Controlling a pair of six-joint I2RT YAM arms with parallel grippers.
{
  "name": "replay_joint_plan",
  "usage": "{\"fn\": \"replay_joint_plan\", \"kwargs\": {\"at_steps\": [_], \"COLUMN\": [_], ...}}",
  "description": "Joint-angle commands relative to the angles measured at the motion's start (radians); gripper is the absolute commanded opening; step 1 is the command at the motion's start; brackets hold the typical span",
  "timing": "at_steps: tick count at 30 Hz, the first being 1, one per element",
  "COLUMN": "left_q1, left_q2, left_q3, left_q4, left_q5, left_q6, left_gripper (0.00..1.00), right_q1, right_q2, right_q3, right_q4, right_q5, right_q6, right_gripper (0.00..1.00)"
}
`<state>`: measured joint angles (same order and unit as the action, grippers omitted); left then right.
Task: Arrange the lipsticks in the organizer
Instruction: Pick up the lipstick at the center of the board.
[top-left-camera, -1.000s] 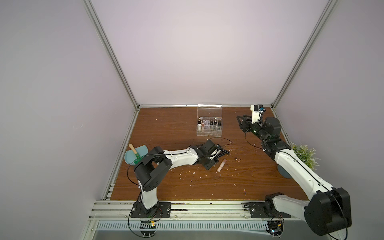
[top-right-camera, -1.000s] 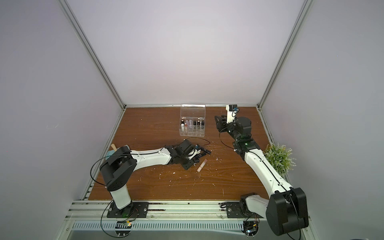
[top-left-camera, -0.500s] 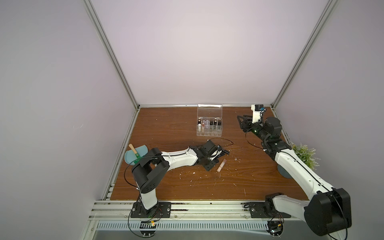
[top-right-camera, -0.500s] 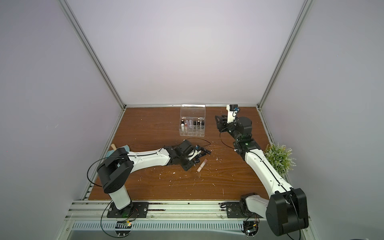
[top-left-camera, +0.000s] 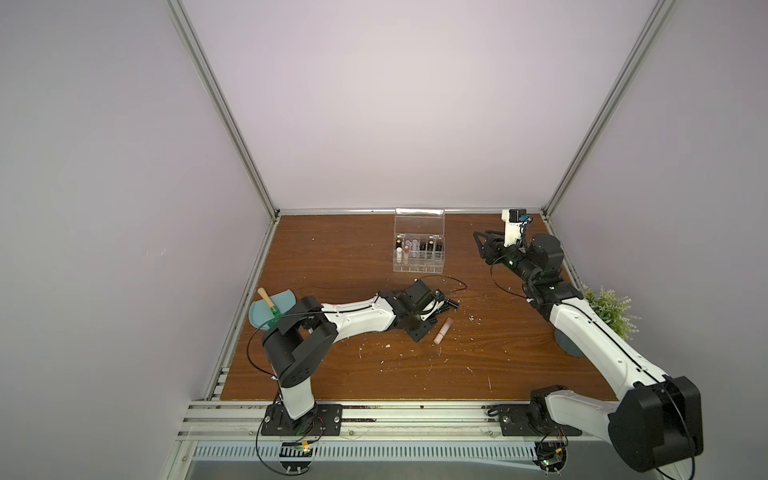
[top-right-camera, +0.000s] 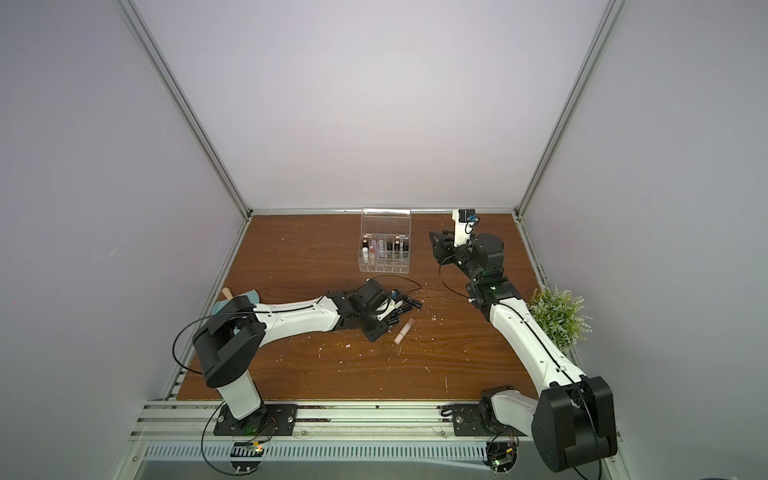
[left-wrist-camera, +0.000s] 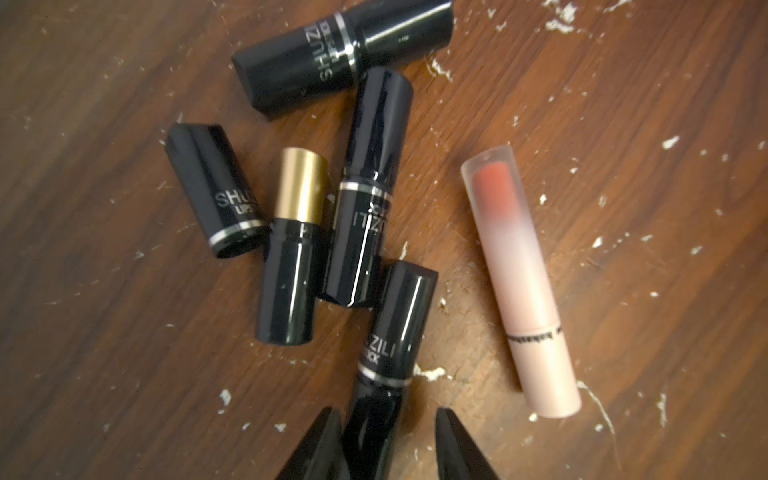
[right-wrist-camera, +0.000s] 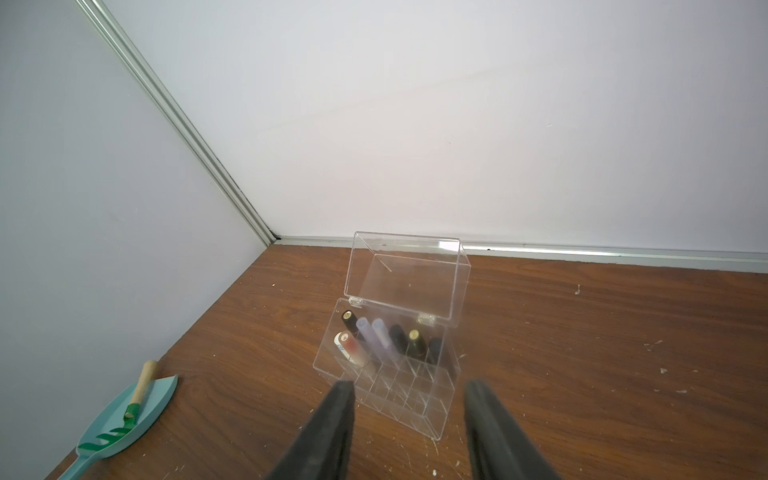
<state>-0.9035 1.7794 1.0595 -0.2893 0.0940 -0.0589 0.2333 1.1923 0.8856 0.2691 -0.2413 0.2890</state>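
Several black lipsticks (left-wrist-camera: 365, 187) lie in a loose pile on the wooden table, one of them gold-capped (left-wrist-camera: 297, 232). A beige-pink lipstick (left-wrist-camera: 519, 282) lies beside the pile, and shows in both top views (top-left-camera: 442, 330) (top-right-camera: 404, 330). My left gripper (left-wrist-camera: 386, 411) is low over the pile and open. Its jaws straddle the end of one black lipstick (left-wrist-camera: 395, 332): one finger touches the tube, the other stands off it. The clear organizer (top-left-camera: 417, 268) (right-wrist-camera: 415, 399) stands at the back with its lid up, and several lipsticks stand upright in its rear compartments. My right gripper (right-wrist-camera: 409, 384) hovers to the organizer's right, open and empty.
A light-blue dustpan (top-left-camera: 270, 311) (right-wrist-camera: 129, 415) with a wooden-handled green tool lies at the table's left edge. A small green plant (top-left-camera: 609, 311) stands at the right edge. White crumbs are scattered over the table, and a thin black cable (top-left-camera: 453, 280) loops beyond the pile.
The left arm's elbow has shifted slightly while its gripper stayed at the pile. The right arm has not moved.
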Motion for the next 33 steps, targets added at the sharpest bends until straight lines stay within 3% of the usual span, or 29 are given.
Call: {"fn": "replay_joint_plan", "kwargs": {"at_steps": [1, 7, 14, 22, 29, 33], "left_q1": [-0.011, -0.011, -0.011, -0.010, 0.008, 0.080], "left_q2": [0.036, 0.056, 0.003, -0.136, -0.282, -0.380], "left_q3": [0.013, 0.014, 0.016, 0.028, -0.003, -0.088], "left_q4": [-0.018, -0.020, -0.031, -0.035, 0.077, 0.212], "left_q5": [0.001, -0.001, 0.014, 0.091, 0.135, 0.219], "left_q6": [0.010, 0.013, 0.006, -0.012, -0.062, -0.122], "left_gripper": [0.42, 0.37, 0.20, 0.18, 0.16, 0.14], "right_q1": [-0.005, -0.007, -0.008, -0.010, -0.018, -0.023], "right_q2": [-0.030, -0.029, -0.034, -0.037, 0.032, 0.066], "right_q3": [0.009, 0.013, 0.014, 0.032, 0.131, 0.170], "right_q4": [0.009, 0.006, 0.002, -0.017, -0.107, -0.148], "right_q5": [-0.015, -0.016, -0.021, -0.043, -0.254, -0.438], "right_q6": [0.009, 0.010, 0.011, 0.014, 0.012, 0.031], "right_gripper": [0.49, 0.49, 0.49, 0.49, 0.51, 0.63]}}
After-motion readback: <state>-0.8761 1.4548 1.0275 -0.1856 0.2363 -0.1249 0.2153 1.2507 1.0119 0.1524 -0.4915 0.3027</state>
